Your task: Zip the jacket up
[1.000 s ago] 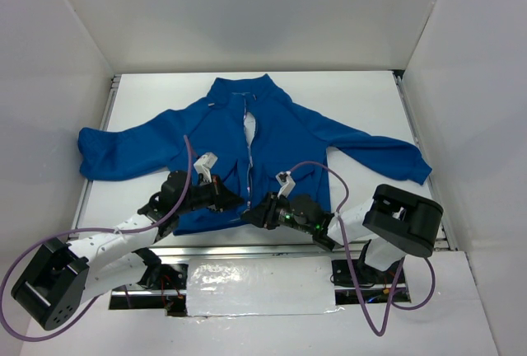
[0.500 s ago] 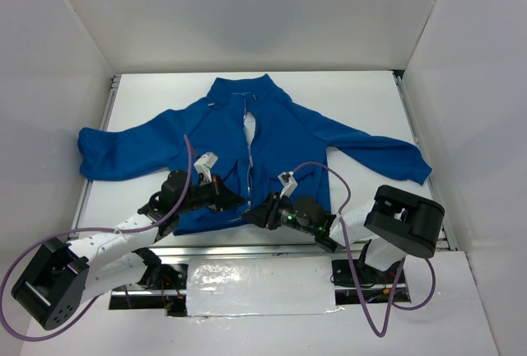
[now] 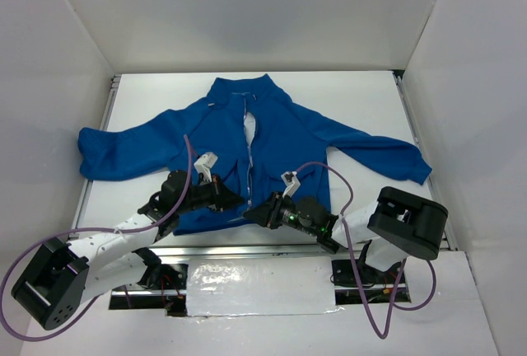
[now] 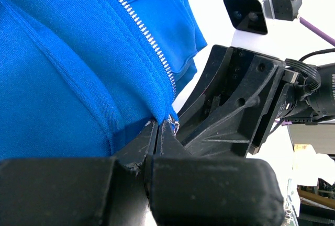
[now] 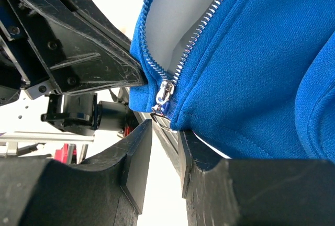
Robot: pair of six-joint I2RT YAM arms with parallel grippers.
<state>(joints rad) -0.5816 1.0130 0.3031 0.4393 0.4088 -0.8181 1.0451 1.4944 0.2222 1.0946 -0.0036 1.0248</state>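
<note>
The royal-blue fleece jacket [image 3: 284,129] lies spread flat, collar at the far side, its pale zipper [image 3: 249,156] open along most of the front. My left gripper [image 3: 235,202] is shut on the jacket's bottom hem at the zipper's foot; the left wrist view shows its jaws pinched on the blue edge [image 4: 166,112] just below the zipper teeth [image 4: 141,31]. My right gripper [image 5: 164,131] is open right at the hem. The small metal pull [image 5: 166,93] hangs just above the gap between its fingers, and the right finger lies under the fabric [image 5: 251,53].
White walls enclose the table on three sides. The jacket's sleeves reach left [image 3: 107,154] and right [image 3: 395,158]. The two grippers nearly touch at the hem, near the table's front edge [image 3: 247,247]. Purple cables loop over both arms.
The right arm has shifted slightly, its gripper edging away from the left one and a little up. The left arm and the jacket have not visibly moved.
</note>
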